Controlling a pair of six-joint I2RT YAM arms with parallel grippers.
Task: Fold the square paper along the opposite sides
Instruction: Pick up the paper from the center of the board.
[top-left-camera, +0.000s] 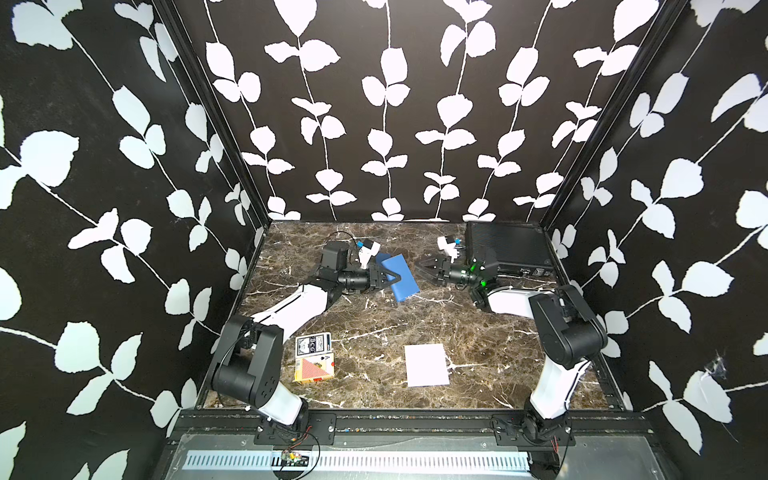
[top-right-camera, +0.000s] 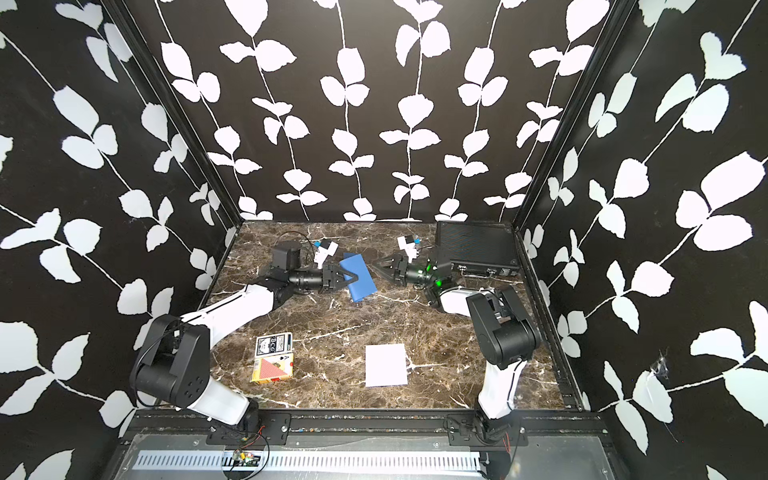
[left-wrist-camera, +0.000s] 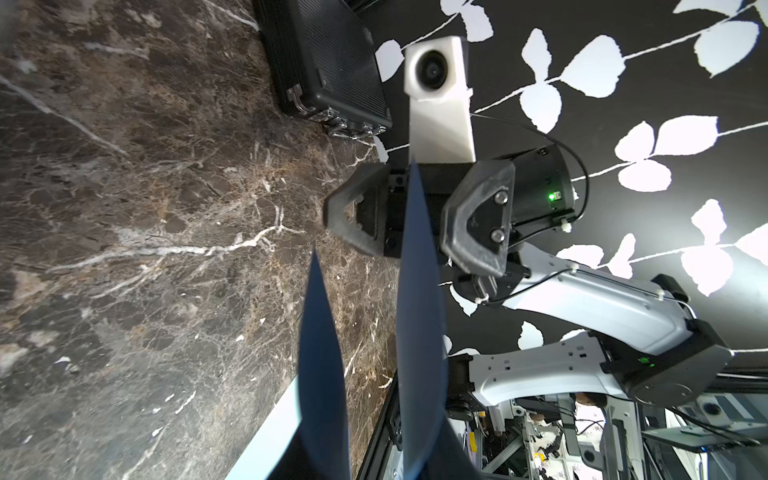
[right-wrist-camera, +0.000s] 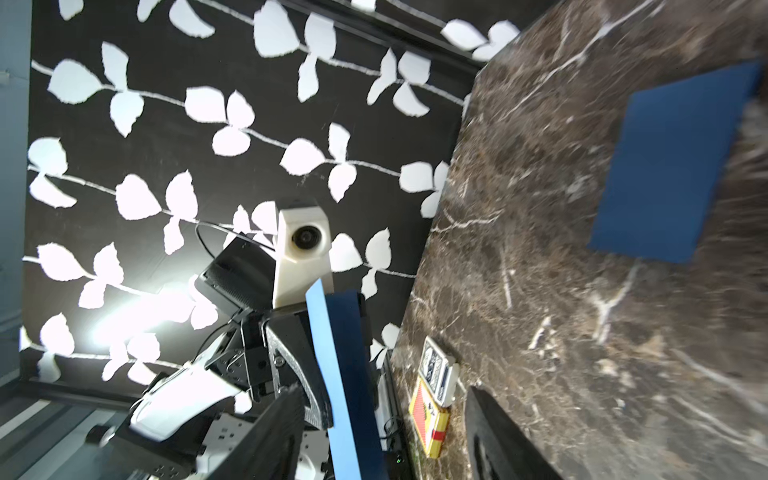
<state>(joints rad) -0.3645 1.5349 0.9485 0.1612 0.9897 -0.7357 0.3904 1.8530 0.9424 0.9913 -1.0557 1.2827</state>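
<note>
The square paper (top-left-camera: 405, 286) is blue and bent over into two layers, at the back middle of the marble table. My left gripper (top-left-camera: 399, 277) is shut on it from the left. Both layers run edge-on out of its jaws in the left wrist view (left-wrist-camera: 419, 311). My right gripper (top-left-camera: 419, 272) faces it from the right, open and empty, with the paper's free edge (right-wrist-camera: 353, 353) just short of its fingertips. In the right wrist view a dark blue rectangle (right-wrist-camera: 673, 166) also lies flat on the marble. How it joins the held part I cannot tell.
A white sheet (top-left-camera: 427, 365) lies flat near the front middle. Two card boxes (top-left-camera: 313, 357) sit at the front left. A black case (top-left-camera: 507, 247) fills the back right corner behind the right arm. Patterned walls close three sides.
</note>
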